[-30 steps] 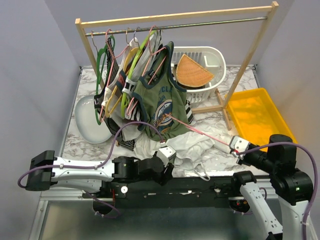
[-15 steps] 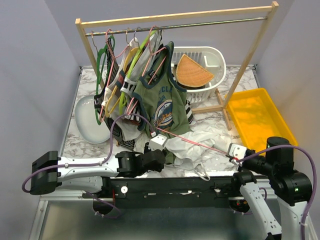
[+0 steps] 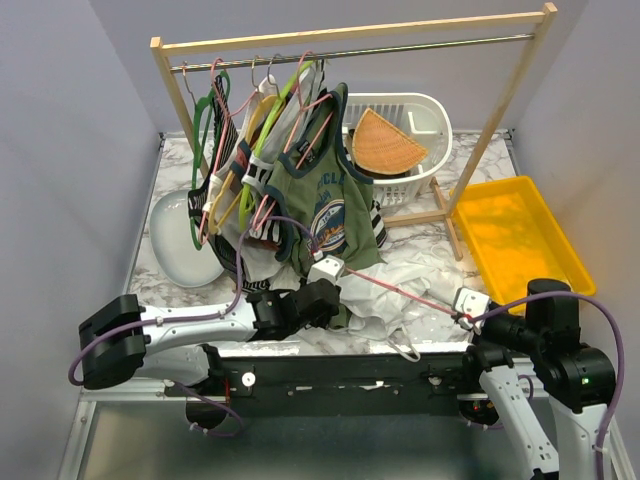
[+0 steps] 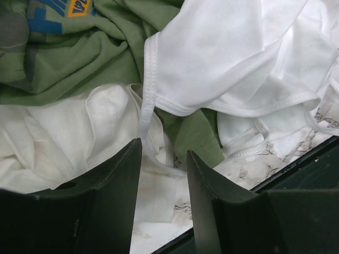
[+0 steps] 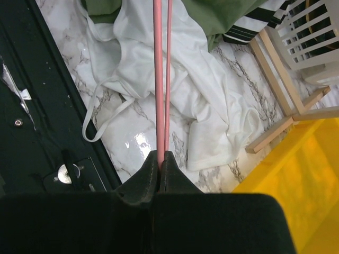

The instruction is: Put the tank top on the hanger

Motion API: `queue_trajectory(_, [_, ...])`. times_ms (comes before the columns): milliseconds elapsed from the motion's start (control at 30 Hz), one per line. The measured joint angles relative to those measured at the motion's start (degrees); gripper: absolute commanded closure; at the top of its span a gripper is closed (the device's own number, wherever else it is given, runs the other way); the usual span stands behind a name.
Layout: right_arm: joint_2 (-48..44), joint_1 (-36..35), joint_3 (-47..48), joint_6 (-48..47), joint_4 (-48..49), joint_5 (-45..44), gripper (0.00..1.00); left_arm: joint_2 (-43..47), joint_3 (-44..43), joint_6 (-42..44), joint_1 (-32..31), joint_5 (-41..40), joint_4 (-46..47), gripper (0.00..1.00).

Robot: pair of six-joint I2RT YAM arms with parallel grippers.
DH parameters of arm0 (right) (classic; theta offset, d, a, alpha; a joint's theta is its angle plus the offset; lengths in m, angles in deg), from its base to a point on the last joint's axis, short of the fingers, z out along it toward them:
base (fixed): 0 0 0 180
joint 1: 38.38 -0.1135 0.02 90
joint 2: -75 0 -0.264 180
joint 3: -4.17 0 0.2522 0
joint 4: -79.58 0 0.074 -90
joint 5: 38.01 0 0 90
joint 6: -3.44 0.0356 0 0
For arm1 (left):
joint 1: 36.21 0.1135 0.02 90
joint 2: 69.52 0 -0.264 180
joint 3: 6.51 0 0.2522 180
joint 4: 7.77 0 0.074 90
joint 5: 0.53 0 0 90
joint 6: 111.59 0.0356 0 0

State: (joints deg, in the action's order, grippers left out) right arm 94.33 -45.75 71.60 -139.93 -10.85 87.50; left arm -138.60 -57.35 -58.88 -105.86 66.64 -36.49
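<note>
The white tank top (image 3: 375, 305) lies crumpled on the marble table in front of the rack, also seen in the left wrist view (image 4: 228, 53) and the right wrist view (image 5: 212, 95). My left gripper (image 3: 325, 300) hovers low over its left part, open (image 4: 163, 147), with a narrow white strap (image 4: 145, 106) running down to its left fingertip. My right gripper (image 3: 462, 312) is shut (image 5: 160, 153) on the thin pink hanger (image 5: 158, 79). The hanger's wire (image 3: 400, 290) slants up-left across the white top toward the left gripper.
An olive-green tank top (image 3: 330, 205) hangs low among several hangers on the wooden rack (image 3: 350, 35), its hem lying against the white cloth (image 4: 106, 58). A white basket (image 3: 405, 130) stands behind, a yellow bin (image 3: 515, 235) right, a white dish (image 3: 180, 240) left. The rack's foot (image 5: 275, 79) lies near the hanger.
My left gripper has travelled from the table's near edge to the hem of the green top, and its jaws have narrowed. The right gripper with the hanger has shifted slightly toward the near edge.
</note>
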Motion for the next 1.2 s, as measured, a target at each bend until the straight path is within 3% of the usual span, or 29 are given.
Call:
queue_trajectory(133, [-0.02,0.0,0.0,0.87,0.0,-0.9,0.99,-2.73,0.0,0.72,0.72,0.44,1.18,0.73])
queue_trajectory(267, [-0.81,0.0,-0.13,1.51,0.0,-0.98,1.0,-4.81,0.0,1.33,1.84,0.44,2.08,0.94])
queue_trajectory(467, [-1.01,0.0,-0.13,1.95,0.0,-1.6,1.0,-5.95,0.0,2.21,3.34,0.44,2.14,1.0])
queue_trajectory(533, [-1.01,0.0,-0.13,1.95,0.0,-1.7,1.0,-5.38,0.02,2.25,3.43,0.44,1.88,0.97])
queue_trajectory(567, [-1.01,0.0,-0.13,1.92,0.0,-1.75,1.0,-4.83,0.09,2.29,3.43,0.44,1.86,0.82])
queue_trajectory(667, [-0.96,0.0,-0.13,1.9,0.0,-1.81,0.99,0.48,1.29,2.67,3.54,0.33,2.08,0.6])
queue_trajectory(700, [-0.96,0.0,-0.13,1.9,0.0,-1.84,1.0,1.64,1.6,2.56,3.56,0.35,2.19,0.58])
queue_trajectory(900, [-0.31,0.0,-0.13,1.36,0.0,-3.5,1.0,4.63,2.95,3.04,3.87,0.37,2.67,0.58])
queue_trajectory(1200, [0.63,0.0,-0.13,-0.61,0.0,-5.86,0.99,-3.19,1.92,4.15,4.48,0.07,3.08,0.59])
